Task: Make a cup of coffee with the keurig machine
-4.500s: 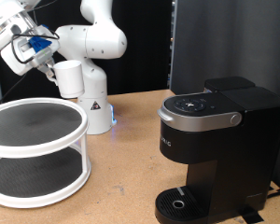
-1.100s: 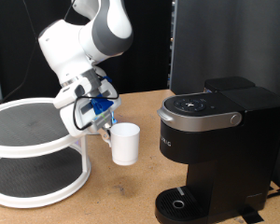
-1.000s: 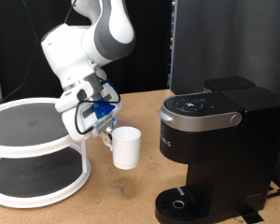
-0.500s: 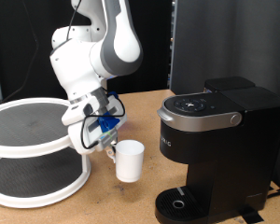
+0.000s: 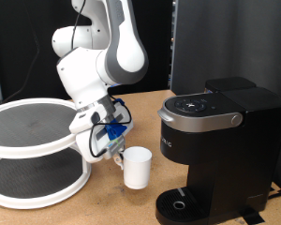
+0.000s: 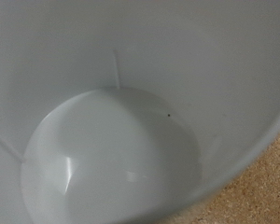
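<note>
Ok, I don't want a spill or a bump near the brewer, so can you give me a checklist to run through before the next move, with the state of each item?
1. Cup held at the hand: ok by the exterior view; finger contact itself hidden.
2. Cup upright: ok.
3. Cup inside empty: ok, wrist view shows bare white interior.
4. Cup apart from the keurig machine: ok, gap visible.
5. Drip tray free of objects: ok.
6. Keurig lid closed: ok; pod inside cannot tell.
</note>
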Available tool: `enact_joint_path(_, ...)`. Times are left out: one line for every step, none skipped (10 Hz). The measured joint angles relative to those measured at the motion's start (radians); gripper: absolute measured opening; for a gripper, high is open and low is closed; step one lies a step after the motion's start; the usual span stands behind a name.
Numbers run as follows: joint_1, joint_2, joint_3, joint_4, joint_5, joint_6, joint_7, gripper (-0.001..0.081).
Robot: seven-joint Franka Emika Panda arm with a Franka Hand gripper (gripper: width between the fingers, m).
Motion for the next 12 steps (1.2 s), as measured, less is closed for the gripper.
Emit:
enact_joint_path(0.001,0.01,0.009,0.009,0.023,0.0,-0.011,0.0068)
enact_joint_path(0.002,0.017,0.018,0.018,0.04,0.0,-0.013,0.0068)
enact_joint_path(0.003,0.025,0.028,0.028,0.056,0.0,-0.014,0.0068)
enact_joint_path(0.003,0.036,0.038,0.04,0.07,0.001,-0.015,0.0068)
enact_joint_path(0.004,0.047,0.047,0.053,0.084,0.002,-0.015,0.0068)
enact_joint_path(0.007,0.06,0.055,0.069,0.096,0.008,-0.015,0.0068)
enact_joint_path(0.008,0.076,0.065,0.084,0.106,0.017,-0.015,0.0068)
enact_joint_path(0.011,0.093,0.074,0.102,0.119,0.027,-0.015,0.0068)
enact_joint_path(0.013,0.11,0.083,0.12,0.132,0.036,-0.015,0.0068)
enact_joint_path(0.015,0.128,0.091,0.138,0.144,0.041,-0.015,0.0068)
enact_joint_path(0.016,0.143,0.099,0.157,0.16,0.044,-0.019,0.0068)
enact_joint_path(0.018,0.155,0.108,0.173,0.185,0.045,-0.039,0.0068)
